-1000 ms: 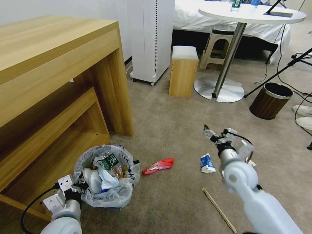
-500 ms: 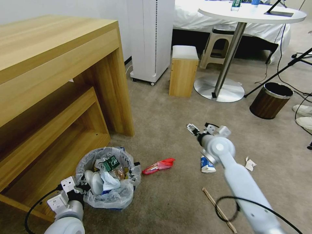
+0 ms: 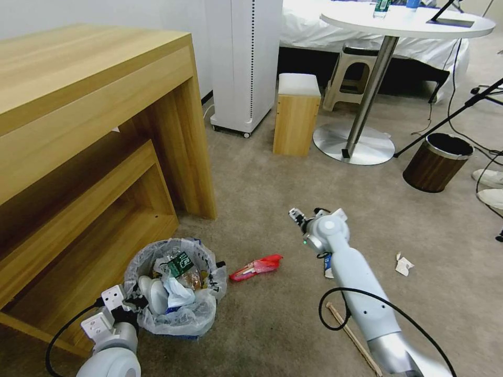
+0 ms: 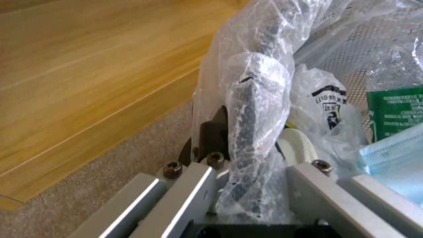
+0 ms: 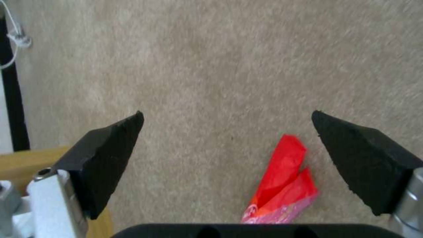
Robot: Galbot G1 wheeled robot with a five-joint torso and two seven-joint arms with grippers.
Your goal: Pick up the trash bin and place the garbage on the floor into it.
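The right claw [image 5: 227,132] hangs above the floor [image 3: 272,178] with its two black pads [image 5: 105,155] spread wide apart and nothing between them. In the right wrist view a red wrapper [image 5: 282,185] lies on the beige carpet at lower right of centre, nearer one pad than the other, not yet framed by them. In the head view that claw [image 3: 296,214] sits at mid-frame, above and to the right of the red wrapper [image 3: 257,267], which lies just right of the trash bin [image 3: 175,285].

The left claw [image 4: 247,178], in the left wrist view, is clamped on the bin's bag-wrapped rim, the crinkly plastic bunched between its metal fingers [image 4: 308,185]. In the head view it [image 3: 128,309] grips the bin's lower-left edge at lower left of the frame, beside the wooden table [image 3: 94,104].

The bin looks already in hand and partly filled; the step now appears to be reaching for the red wrapper. I judge the next move calls for centring the wrapper between the pads, then descending to the carpet.

The head view adds what the wrist views lack: a blue-white carton [image 3: 327,264] partly hidden behind the right arm, a wooden stick [image 3: 356,340] at lower right, and a crumpled white scrap [image 3: 403,264] farther right, all on the floor. The left wrist view shows the grip on the rim and a green label [image 4: 394,109] inside.
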